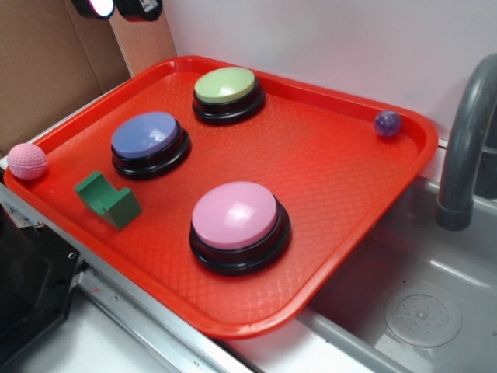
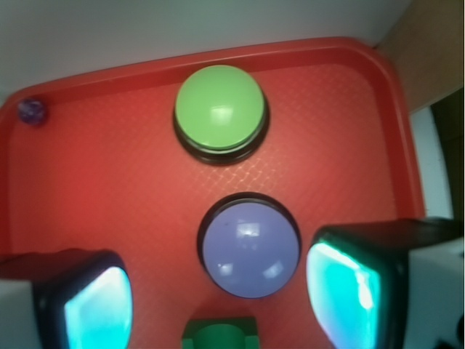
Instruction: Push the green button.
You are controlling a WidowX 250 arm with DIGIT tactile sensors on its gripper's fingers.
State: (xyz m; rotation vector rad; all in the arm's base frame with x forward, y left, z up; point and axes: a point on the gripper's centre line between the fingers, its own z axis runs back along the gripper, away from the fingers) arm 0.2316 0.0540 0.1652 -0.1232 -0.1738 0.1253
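1. A red plastic tray with a textured floor (image 1: 342, 167) is seen lying at the edge of a grey metal sink (image 1: 435, 311), beside a grey curved faucet (image 1: 466, 140).
2. A round push button with a pink domed top on a black base (image 1: 237, 221) is placed nearest to the front edge of the tray.
3. A round push button with a blue domed top on a black base (image 1: 147, 141) is found on the left part of the tray; in the wrist view it (image 2: 251, 247) is seen between the two fingers.
4. The green button (image 1: 227, 92), pale olive-green on a black base, is located near the far rim of the tray, apart from the other buttons; in the wrist view it (image 2: 220, 110) is beyond the blue one.
5. The gripper (image 2: 218, 298) is held wide open above the tray, and nothing is gripped by its fingers (image 2: 341, 287).
6. A small dark-green notched block (image 1: 109, 200) is set near the left front rim.
7. A pink dimpled ball (image 1: 27, 161) is resting on the left rim.
8. A small purple ball (image 1: 387, 123) is lying in the far right corner.
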